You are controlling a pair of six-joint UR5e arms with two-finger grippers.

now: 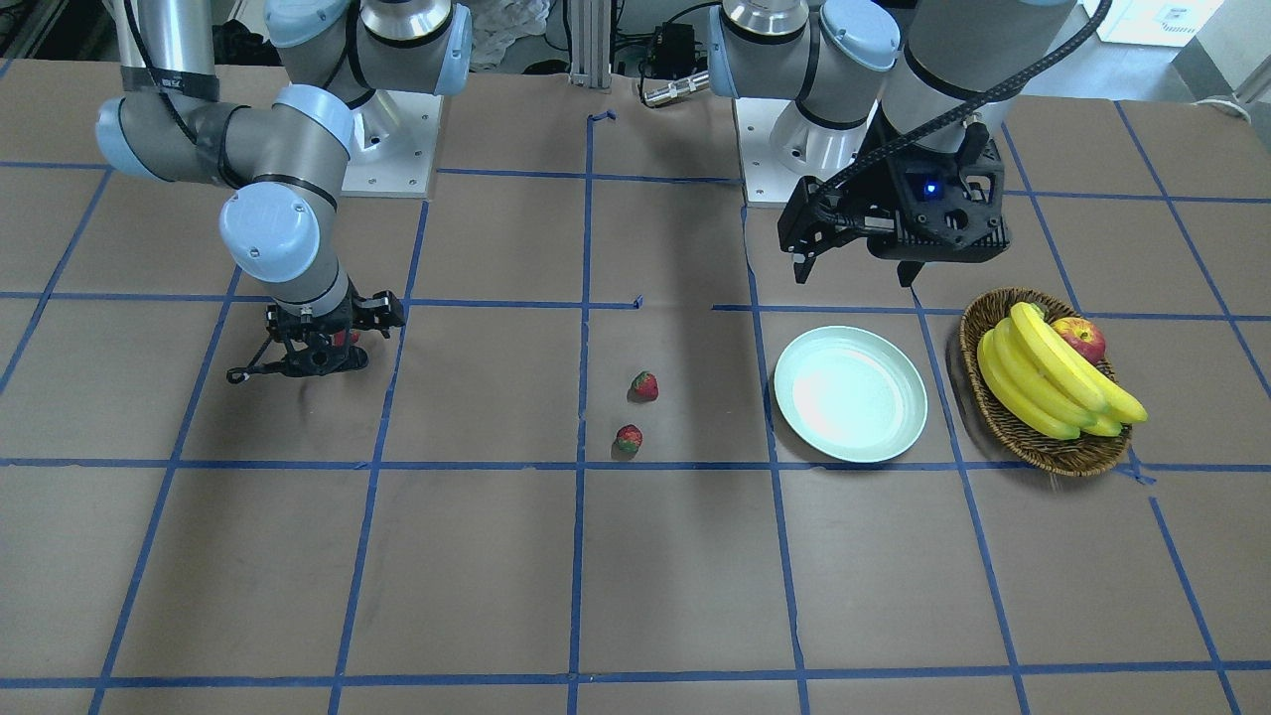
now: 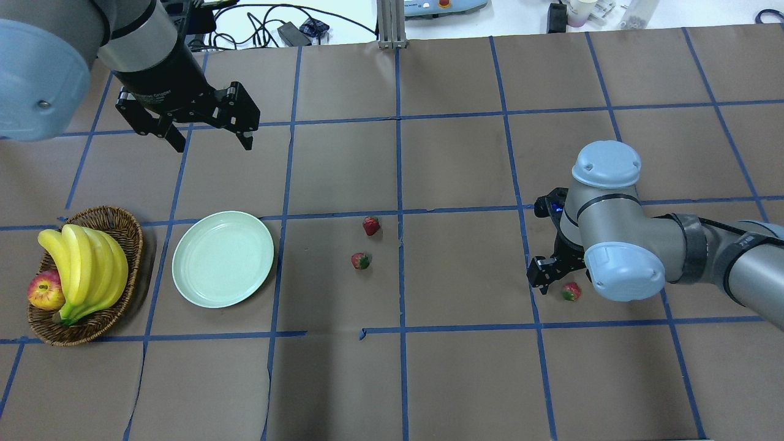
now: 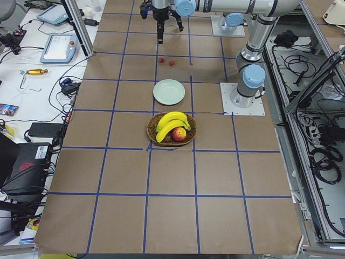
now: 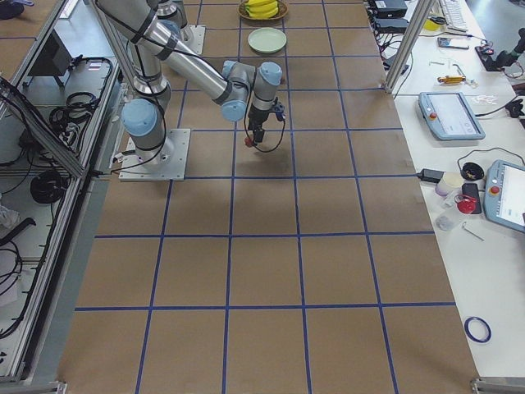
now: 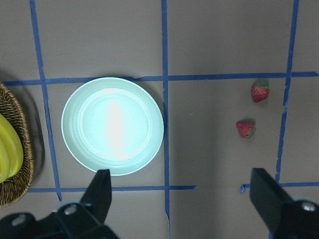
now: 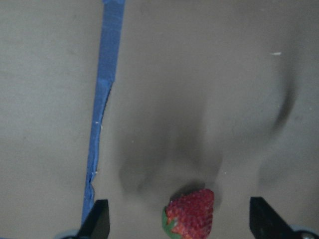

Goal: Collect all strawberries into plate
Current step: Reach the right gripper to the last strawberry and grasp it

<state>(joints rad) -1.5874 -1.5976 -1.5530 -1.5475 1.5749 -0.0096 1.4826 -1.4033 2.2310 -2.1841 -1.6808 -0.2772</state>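
Note:
The pale green plate (image 2: 222, 258) lies empty left of centre. Two strawberries (image 2: 370, 225) (image 2: 361, 261) sit on the brown paper near the table's middle. A third strawberry (image 2: 571, 291) lies at the right, and my right gripper (image 2: 560, 283) is low over it. In the right wrist view this strawberry (image 6: 192, 215) sits between the open fingers (image 6: 97, 221), touching neither. My left gripper (image 2: 214, 146) hangs open and empty above the table beyond the plate; its wrist view shows the plate (image 5: 112, 124) and two strawberries (image 5: 259, 91) (image 5: 245, 129) below.
A brown wicker basket (image 2: 131, 236) with yellow bananas (image 2: 86, 263) and a red-yellow apple (image 2: 46, 290) stands left of the plate. Blue tape lines grid the brown paper. Both arm bases are bolted at the robot's side of the table (image 1: 397, 159).

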